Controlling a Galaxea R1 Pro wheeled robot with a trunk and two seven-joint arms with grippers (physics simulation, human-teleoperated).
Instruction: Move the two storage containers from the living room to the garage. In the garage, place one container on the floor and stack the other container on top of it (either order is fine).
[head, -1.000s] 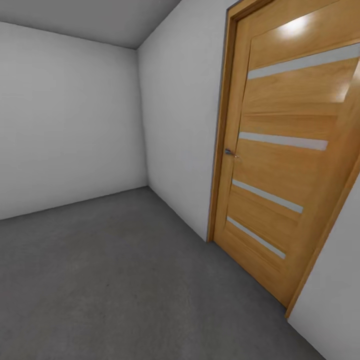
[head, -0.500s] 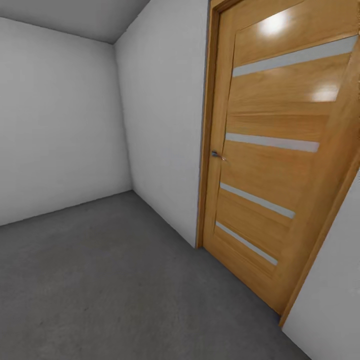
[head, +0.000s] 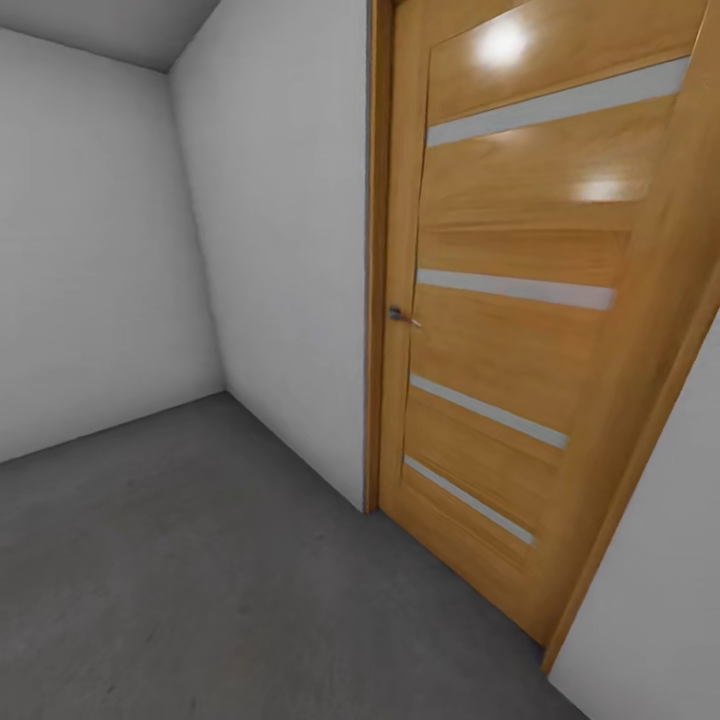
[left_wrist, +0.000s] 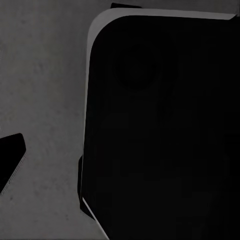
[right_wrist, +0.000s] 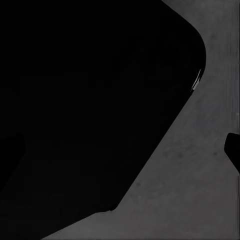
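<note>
Left wrist camera: dark robot body (left_wrist: 165, 130) above concrete floor (left_wrist: 45, 90); finger state cannot be told. Right wrist camera: same, floor (right_wrist: 200, 190) beneath; state cannot be told. Arms likely tucked for driving. Head camera: garage corner, wood door (head: 510, 300), handle (head: 398, 314), grey wall (head: 280, 250). Containers' whereabouts unknown.

we're in a bare garage-like room of a home: dark grey mottled concrete floor (head: 200, 580), plain grey-white walls (head: 280, 250) meeting in a corner, no furnishings in sight. on the right stands a honey-coloured wooden door (head: 520, 300) with pale horizontal strips and a small metal handle (head: 398, 314), its glossy face catching ceiling-light glare.
</note>
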